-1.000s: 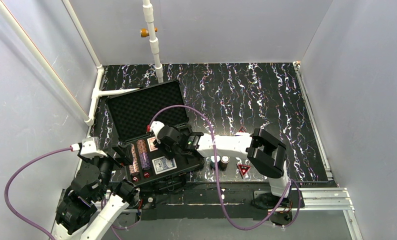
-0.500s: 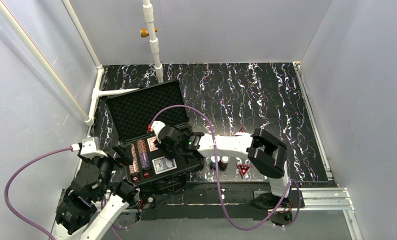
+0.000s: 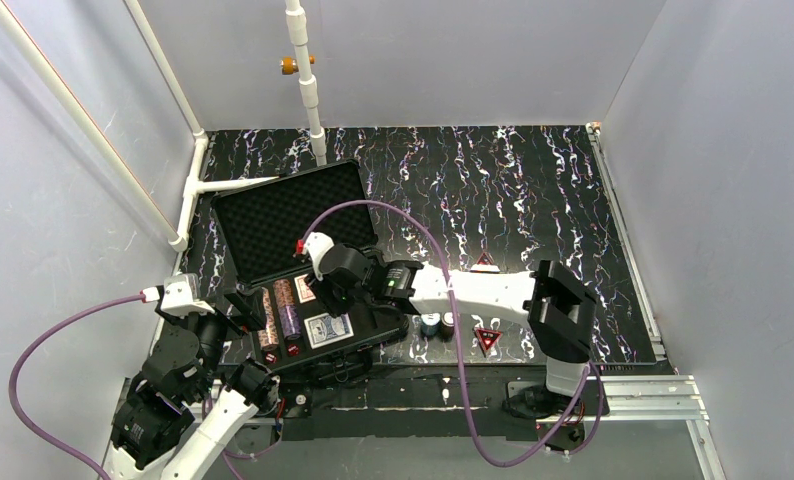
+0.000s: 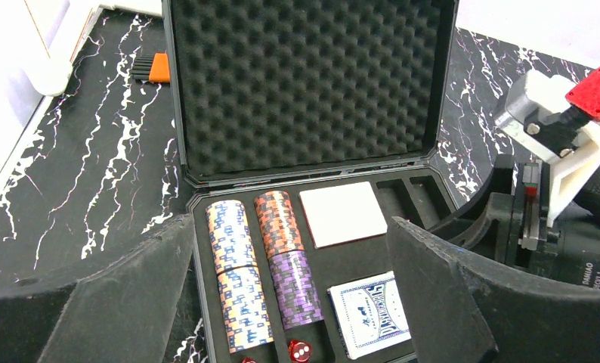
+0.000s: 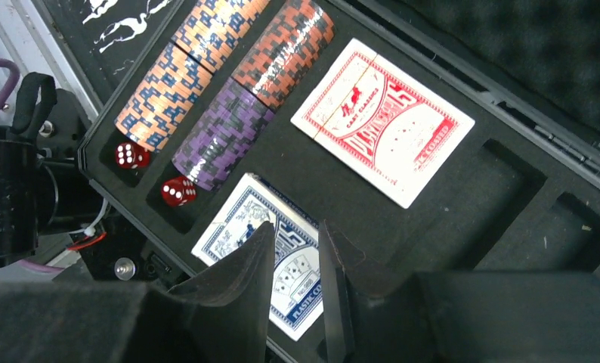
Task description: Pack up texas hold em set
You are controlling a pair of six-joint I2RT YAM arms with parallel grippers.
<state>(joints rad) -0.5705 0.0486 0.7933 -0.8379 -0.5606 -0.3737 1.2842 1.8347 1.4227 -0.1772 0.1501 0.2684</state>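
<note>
1. Left arm point(image 3: 178, 365): folded tight at the near-left corner of the counter point(image 3: 533, 190), wrist raised and aimed across the case from its near side. Left jaws spread wide; the fingers point(image 4: 131, 302) frame the tray from a standoff with nothing between them.
2. Right arm point(image 3: 483, 290): base at near right, elbow bent above it, forearm stretched leftward so the wrist sits over the right half of the tray, pitched down. Right jaws drawn to a narrow slit and gripping nothing; the fingers point(image 5: 236, 280) have their tips over the blue deck point(image 5: 229, 231).
3. Tray point(image 5: 463, 204): the near half of the open black case, lying at the near left of the counter. Left slot holds two blue-and-orange chip stacks point(image 4: 236, 272) end to end. The next slot holds an orange-and-black stack point(image 4: 278, 219) with a purple stack point(image 4: 295, 287) nearer the arms.
4. Two red dice point(image 5: 131, 154) sit at the near ends of those slots.
5. The blue deck lies flat in the near card slot. The red deck point(image 5: 382, 121) lies flat in the slot beyond it. Two small slots to the right show bare foam.
6. Just right of the case stand two small cylindrical pieces point(image 3: 430, 323), too small in the overhead view to identify. A red triangle point(image 3: 487, 338) lies beside them. A second triangle point(image 3: 484, 261) shows beyond the forearm.
7. Lid point(image 3: 288, 220): tilted back beyond the tray, egg-crate foam facing up.
8. A white pipe point(image 3: 308, 85) rises at the far edge.
</note>
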